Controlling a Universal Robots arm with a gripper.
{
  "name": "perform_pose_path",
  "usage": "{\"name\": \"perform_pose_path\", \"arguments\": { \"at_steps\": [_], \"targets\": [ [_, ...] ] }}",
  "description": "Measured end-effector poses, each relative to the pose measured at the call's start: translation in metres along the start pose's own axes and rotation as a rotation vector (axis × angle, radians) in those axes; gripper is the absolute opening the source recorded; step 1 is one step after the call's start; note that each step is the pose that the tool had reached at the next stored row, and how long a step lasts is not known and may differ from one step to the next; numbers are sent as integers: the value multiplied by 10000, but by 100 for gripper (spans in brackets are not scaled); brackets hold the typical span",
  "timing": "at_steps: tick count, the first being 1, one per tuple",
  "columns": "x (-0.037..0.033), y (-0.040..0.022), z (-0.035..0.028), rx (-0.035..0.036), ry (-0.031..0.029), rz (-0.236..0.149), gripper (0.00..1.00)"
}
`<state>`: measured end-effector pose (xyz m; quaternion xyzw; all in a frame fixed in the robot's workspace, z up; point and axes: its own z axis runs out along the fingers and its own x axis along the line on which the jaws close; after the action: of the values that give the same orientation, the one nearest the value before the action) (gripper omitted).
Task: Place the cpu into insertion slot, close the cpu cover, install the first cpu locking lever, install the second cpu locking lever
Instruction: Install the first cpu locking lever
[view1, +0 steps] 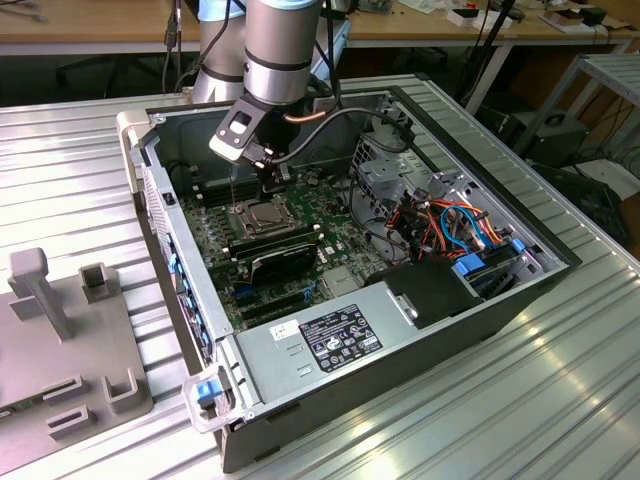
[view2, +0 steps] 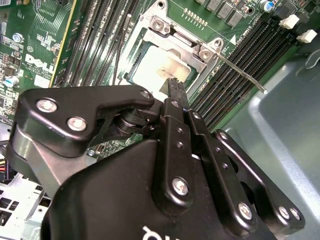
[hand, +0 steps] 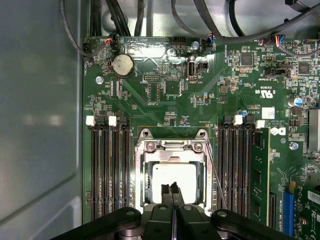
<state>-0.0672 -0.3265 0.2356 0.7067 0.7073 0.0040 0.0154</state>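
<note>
Claw (hand: 173, 192), jaws together and holding nothing, poised over the cpu (hand: 172, 172), seated in the insertion slot (hand: 145, 134) under the lowered cpu cover (hand: 172, 156), between memory slots (hand: 107, 170) on the motherboard (hand: 165, 90).

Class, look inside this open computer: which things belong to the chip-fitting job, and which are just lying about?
Job: chip, metal cover, locking lever, gripper.
Just there: coin battery, memory stick, coloured cables, grey stand.
</note>
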Motion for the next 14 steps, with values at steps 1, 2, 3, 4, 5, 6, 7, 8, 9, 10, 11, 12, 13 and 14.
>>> {"name": "perform_pose_path", "arguments": {
  "at_steps": [1,2,3,4,5,6,7,8,9,10,11,12,13,14],
  "targets": [
    [0,0,0,0,0,0,11],
    [0,0,0,0,-1,0,11],
    [0,0,0,0,0,0,11],
    [0,0,0,0,1,0,11],
    [0,0,0,0,0,0,11],
    [0,0,0,0,0,0,11],
    [0,0,0,0,1,0,11],
    [-2,0,0,0,1,-2,11],
    [-4,-1,0,0,1,-4,11],
    [-4,0,0,-1,1,-48,11],
    [-5,-1,0,-2,4,-129,11],
    [-6,-1,0,-7,12,-414,11],
    [-6,-1,0,-10,16,-604,11],
    [-7,-1,0,-11,19,-701,11]
  ]
}}
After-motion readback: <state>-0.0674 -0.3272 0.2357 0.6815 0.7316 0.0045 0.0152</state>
